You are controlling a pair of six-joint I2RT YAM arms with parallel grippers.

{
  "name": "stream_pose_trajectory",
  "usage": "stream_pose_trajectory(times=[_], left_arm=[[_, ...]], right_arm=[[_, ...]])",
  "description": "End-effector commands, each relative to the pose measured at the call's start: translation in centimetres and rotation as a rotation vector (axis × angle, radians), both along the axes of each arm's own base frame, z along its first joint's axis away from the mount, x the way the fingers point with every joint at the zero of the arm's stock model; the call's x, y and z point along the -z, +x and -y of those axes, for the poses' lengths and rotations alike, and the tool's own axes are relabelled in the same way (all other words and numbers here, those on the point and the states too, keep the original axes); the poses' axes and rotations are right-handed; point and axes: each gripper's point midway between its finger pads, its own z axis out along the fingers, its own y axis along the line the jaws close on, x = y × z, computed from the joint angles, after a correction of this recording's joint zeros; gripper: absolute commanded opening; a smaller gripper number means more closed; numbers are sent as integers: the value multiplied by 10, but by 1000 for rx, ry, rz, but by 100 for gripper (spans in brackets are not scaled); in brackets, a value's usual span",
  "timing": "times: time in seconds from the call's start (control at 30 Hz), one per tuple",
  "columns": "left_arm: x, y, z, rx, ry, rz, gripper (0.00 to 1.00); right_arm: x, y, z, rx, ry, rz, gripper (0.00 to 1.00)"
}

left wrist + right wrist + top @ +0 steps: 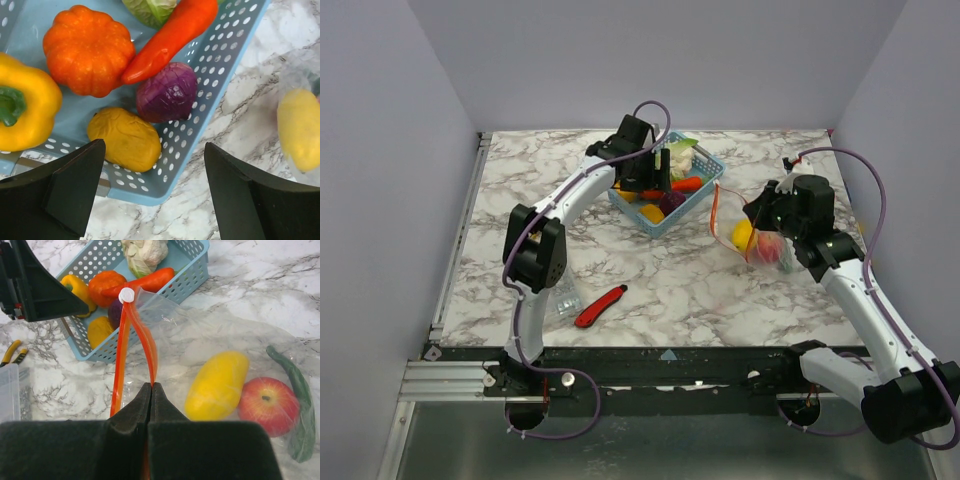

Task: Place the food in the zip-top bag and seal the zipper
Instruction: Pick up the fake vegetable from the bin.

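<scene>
The left hand (152, 170) hangs wide open over the blue basket (200, 100) of toy food (87, 50). The right hand (151, 387) pinches the zipper (120, 355) of the zip-top bag (215, 335), which lies on the bench (260, 270) beside the basket with a mango (217, 385) and an apple (267, 405) inside.

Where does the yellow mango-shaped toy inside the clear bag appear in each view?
Top external: yellow mango-shaped plastic toy right of centre, inside the clear floppy zip-top bag.
Left wrist: the toy at the right edge, behind bag plastic.
Right wrist: the toy lower centre-right, left of the red apple toy.
Shared landmark: the blue perforated plastic basket, left of the toy in all three.
</scene>
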Motion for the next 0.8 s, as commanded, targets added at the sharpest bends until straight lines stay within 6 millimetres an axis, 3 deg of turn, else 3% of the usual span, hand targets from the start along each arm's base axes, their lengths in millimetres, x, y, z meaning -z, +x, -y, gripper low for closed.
stream_pose_trajectory(times=[0.0, 0.33, 0.77], left_arm=[[10, 9, -1, -6, 52, -5, 80], [24, 17, 30, -29, -64, -48, 79], [48, 30, 43, -122, -42, -59, 77]], right_arm=[[2, 0, -4, -25, 3, 6, 0], [2, -2, -4, -36, -12, 11, 0], [2, -1, -8, -65, -12, 12, 0]])
